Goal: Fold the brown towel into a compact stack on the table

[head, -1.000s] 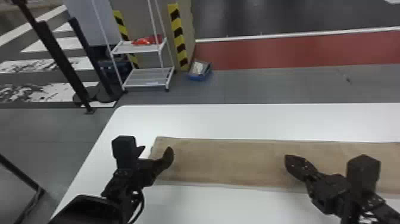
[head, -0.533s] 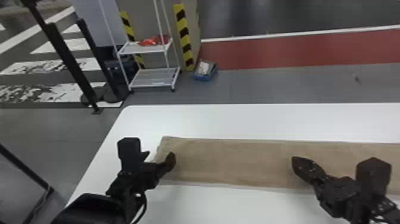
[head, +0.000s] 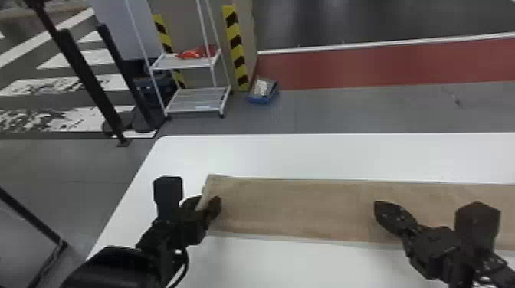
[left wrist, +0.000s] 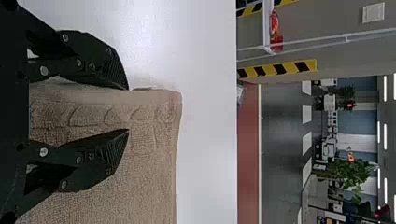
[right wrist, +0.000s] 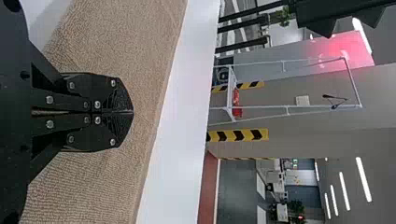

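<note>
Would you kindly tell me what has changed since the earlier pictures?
The black left gripper has drawn its fingers closer together around the left end of the long brown towel, but isn't shut on it. The black right gripper stays shut over the towel, which is still stretched out.

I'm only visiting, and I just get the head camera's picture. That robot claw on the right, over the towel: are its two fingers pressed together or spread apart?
Observer: Together. In the right wrist view, the fingertips of the right gripper meet with no gap at the ends.
Visitor: Oh! And how does the cloth look up close, between the other claw's fingers?
Observer: In the left wrist view, curved creases mark the brown towel between the spread fingers of the left gripper.
Visitor: What's farther off that I'm missing?
Observer: A leafy green plant, in the background of the left wrist view.
</note>
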Robot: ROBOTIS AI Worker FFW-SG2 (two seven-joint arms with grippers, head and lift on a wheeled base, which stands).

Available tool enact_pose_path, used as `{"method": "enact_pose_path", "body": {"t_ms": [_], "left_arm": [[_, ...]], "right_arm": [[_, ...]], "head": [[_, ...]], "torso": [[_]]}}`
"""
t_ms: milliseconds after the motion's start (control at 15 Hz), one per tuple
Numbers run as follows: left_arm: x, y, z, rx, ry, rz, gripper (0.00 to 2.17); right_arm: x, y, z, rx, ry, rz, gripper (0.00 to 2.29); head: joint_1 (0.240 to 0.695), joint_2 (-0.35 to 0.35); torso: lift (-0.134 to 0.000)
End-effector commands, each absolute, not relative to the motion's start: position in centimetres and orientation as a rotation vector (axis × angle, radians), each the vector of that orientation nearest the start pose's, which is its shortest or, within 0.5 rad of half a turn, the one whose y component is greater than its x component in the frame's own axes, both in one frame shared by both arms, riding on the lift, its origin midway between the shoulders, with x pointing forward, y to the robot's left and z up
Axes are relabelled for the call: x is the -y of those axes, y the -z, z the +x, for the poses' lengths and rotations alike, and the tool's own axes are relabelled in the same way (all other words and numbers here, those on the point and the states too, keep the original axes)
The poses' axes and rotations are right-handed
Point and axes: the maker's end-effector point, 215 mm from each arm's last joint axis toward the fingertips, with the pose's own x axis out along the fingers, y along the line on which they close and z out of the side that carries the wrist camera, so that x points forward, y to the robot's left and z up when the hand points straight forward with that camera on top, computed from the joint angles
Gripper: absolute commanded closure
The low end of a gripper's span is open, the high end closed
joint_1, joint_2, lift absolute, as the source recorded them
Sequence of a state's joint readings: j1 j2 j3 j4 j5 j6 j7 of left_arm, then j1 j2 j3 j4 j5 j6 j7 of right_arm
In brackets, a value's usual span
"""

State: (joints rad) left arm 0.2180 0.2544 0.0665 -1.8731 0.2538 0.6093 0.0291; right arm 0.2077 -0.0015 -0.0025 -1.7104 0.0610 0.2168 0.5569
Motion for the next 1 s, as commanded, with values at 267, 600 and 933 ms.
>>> {"method": "enact_pose_path", "body": {"t_ms": [267, 600, 933], "left_arm": [[-27.6, 41.0, 50.8, -0.434, 0.03, -0.026, 1.44], [-18.5, 38.7, 50.8, -0.492, 0.169, -0.063, 1.44], [-2.4, 36.4, 51.8, -0.496, 0.343, 0.025, 1.44]], "right_arm": [[11.8, 44.2, 48.8, -0.289, -0.546, 0.032, 1.68], [13.9, 42.9, 48.5, -0.251, -0.509, 0.058, 1.68], [21.4, 39.0, 47.2, -0.162, -0.38, 0.146, 1.68]], "head": [[0.695, 0.201], [0.695, 0.132], [0.695, -0.079]], "torso": [[-0.125], [-0.125], [-0.125]]}}
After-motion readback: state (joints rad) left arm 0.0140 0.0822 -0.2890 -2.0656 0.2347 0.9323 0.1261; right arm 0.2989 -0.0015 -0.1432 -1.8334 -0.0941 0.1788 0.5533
